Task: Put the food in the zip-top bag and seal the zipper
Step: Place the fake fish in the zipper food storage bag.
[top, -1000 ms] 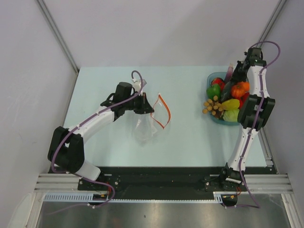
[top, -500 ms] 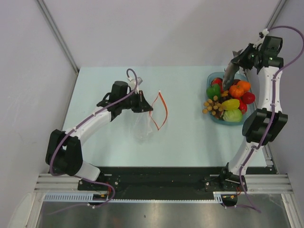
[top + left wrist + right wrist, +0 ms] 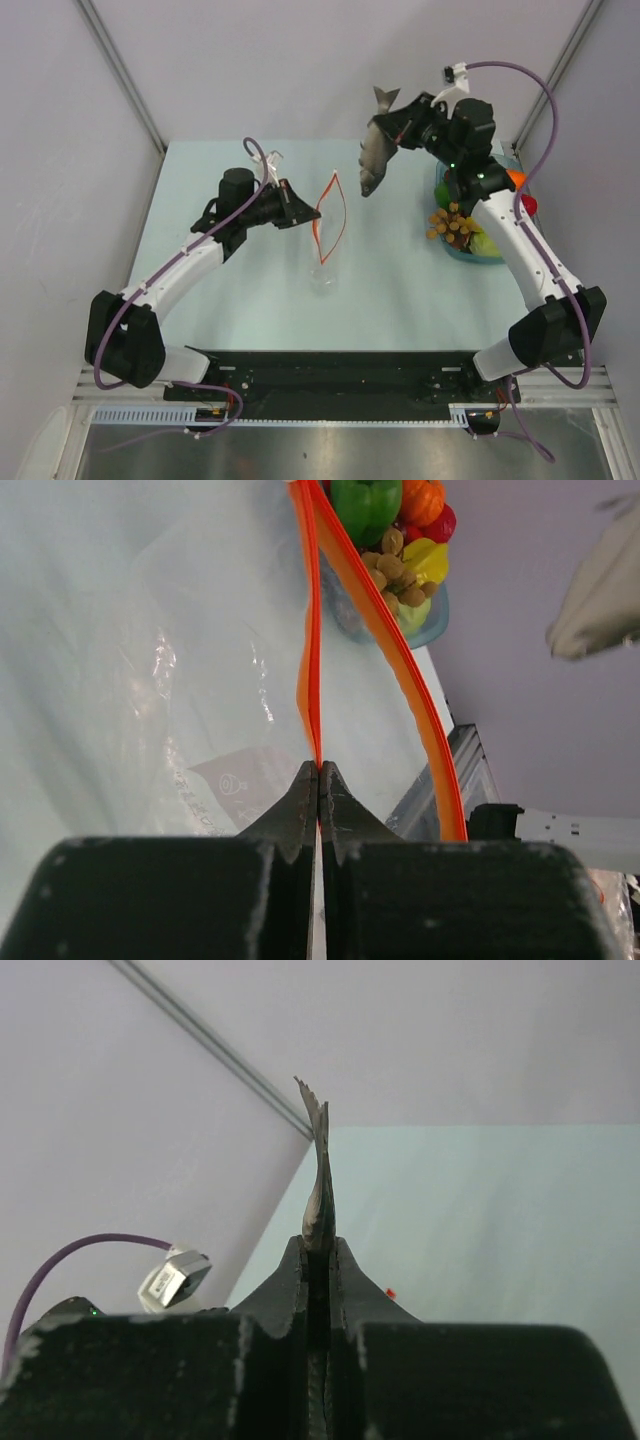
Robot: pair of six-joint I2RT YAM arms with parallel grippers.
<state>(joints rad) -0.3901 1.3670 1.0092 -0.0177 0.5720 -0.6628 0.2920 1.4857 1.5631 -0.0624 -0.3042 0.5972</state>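
My left gripper (image 3: pixel 300 212) (image 3: pixel 319 768) is shut on one lip of the zipper (image 3: pixel 335 215) (image 3: pixel 375 610), the orange-red strip. It holds the clear zip-top bag (image 3: pixel 322 265) (image 3: pixel 200 680) up with its mouth gaping. My right gripper (image 3: pixel 400 125) (image 3: pixel 318 1245) is shut on the tail of a grey toy fish (image 3: pixel 375 160) (image 3: pixel 320 1160). The fish hangs head down above the table, just right of the bag's mouth and not touching it. More food (image 3: pixel 452 225) (image 3: pixel 365 505) lies piled in the blue tray (image 3: pixel 441 172) (image 3: pixel 435 620) at the right.
The right arm's forearm crosses over the tray and hides part of its pile. Grey walls stand close behind and at both sides of the pale table (image 3: pixel 200 180). A black rail (image 3: pixel 330 375) runs along the near edge.
The right arm has lifted the fish out of the tray and swung it left towards the bag. The left gripper has raised and turned the bag's mouth a little.
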